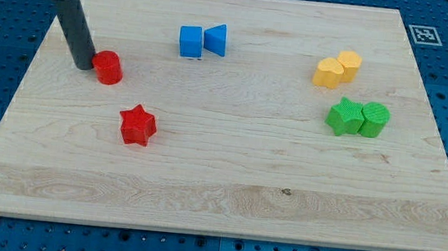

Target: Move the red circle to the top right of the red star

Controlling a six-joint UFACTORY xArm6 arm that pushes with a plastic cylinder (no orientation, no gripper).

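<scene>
One red circle (pixel 108 67) touches my tip (pixel 84 66), no pincer visible, near the board (pixel 225 200)'s left edge.

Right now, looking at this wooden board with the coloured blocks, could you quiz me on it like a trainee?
1. True or false: my tip sits against the view's left side of the red circle block.
2. Which block lies nearest the red star block? A) red circle block B) green star block C) yellow block
3. Fill in: the two blue blocks sit near the view's ____ edge of the wooden board.

Key: 1 true; 2 A; 3 top.
</scene>
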